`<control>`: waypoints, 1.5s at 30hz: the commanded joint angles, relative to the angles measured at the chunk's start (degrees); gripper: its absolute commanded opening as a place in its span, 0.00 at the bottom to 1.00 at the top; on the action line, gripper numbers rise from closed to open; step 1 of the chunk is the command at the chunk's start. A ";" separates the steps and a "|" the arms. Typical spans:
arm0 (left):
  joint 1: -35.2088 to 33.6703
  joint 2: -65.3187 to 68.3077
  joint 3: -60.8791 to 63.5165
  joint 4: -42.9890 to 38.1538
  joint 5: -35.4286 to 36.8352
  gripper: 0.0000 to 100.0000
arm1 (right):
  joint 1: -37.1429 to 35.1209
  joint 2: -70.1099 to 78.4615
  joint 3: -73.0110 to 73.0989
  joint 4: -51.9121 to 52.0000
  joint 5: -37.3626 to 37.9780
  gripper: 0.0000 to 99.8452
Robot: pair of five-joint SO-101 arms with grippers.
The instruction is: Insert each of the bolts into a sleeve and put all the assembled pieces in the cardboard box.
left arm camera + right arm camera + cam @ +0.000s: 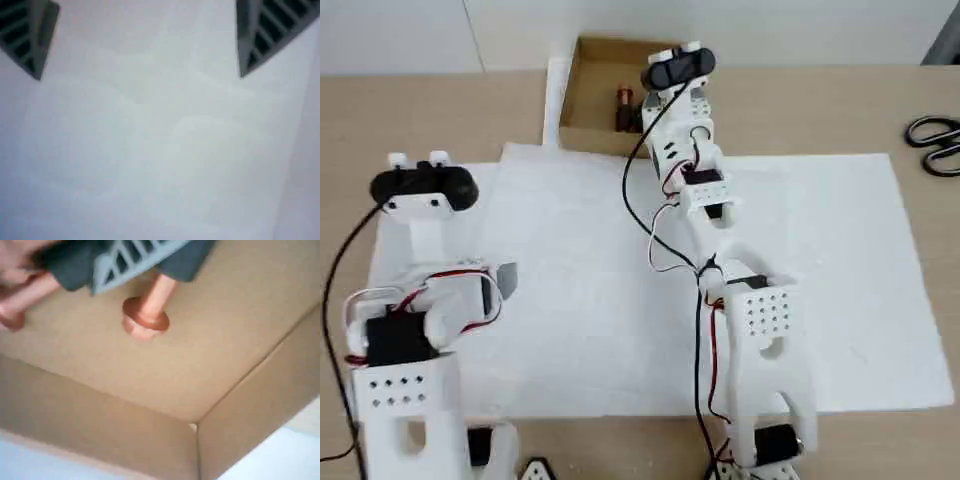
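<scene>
High camera overlooks table (420, 110); right wrist camera close inside cardboard box (215, 335)

No readable text, label, number or sign appears on anything.

White left arm (425, 225) and right arm (685, 140) carry black motors (395, 340), red-black cables (699, 350), grey slotted left hand (140, 76)

2 arms were counted at 1 table (420, 110): left arm (415, 290) & right arm (695, 150), w/ 1 gripper apiece, i.e. left gripper (140, 75) & right gripper (155, 275). 1 cardboard box (592, 95), 1 white sheet (580, 290) & 1 pr of scissors (935, 143) were noted. 2 copper-coloured pieces (146, 315) were seen in the box via the right wrist view.
</scene>
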State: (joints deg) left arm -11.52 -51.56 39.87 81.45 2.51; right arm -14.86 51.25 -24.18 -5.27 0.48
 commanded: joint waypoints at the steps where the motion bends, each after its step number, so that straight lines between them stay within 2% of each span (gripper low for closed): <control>1: -0.09 -1.14 -2.15 0.26 -0.26 0.24 | 0.48 -1.54 -3.52 0.40 0.70 0.20; 6: -0.09 -1.14 -2.24 0.26 -0.26 0.24 | 1.19 -5.58 -3.52 1.80 0.70 0.19; 13: -0.09 -1.23 -2.59 0.26 -0.26 0.24 | 3.21 -24.04 -3.52 20.70 0.53 0.20; 29: 0.09 -1.23 -2.68 0.26 -0.26 0.24 | 3.82 -66.86 -3.25 77.93 0.62 0.20; 35: 4.31 -1.23 -2.59 0.26 -0.26 0.24 | 4.00 -75.65 -3.16 98.95 0.35 0.20; 39: 6.15 -1.23 -2.59 -0.09 -0.53 0.24 | 4.44 -82.15 0.00 101.23 0.62 0.19; 45: 7.21 -1.23 -2.51 -0.18 -0.62 0.24 | 3.74 -101.05 21.71 101.05 0.70 0.19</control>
State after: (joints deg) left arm -4.75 -51.56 39.87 81.45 2.51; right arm -10.90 -40.70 -12.13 95.65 0.48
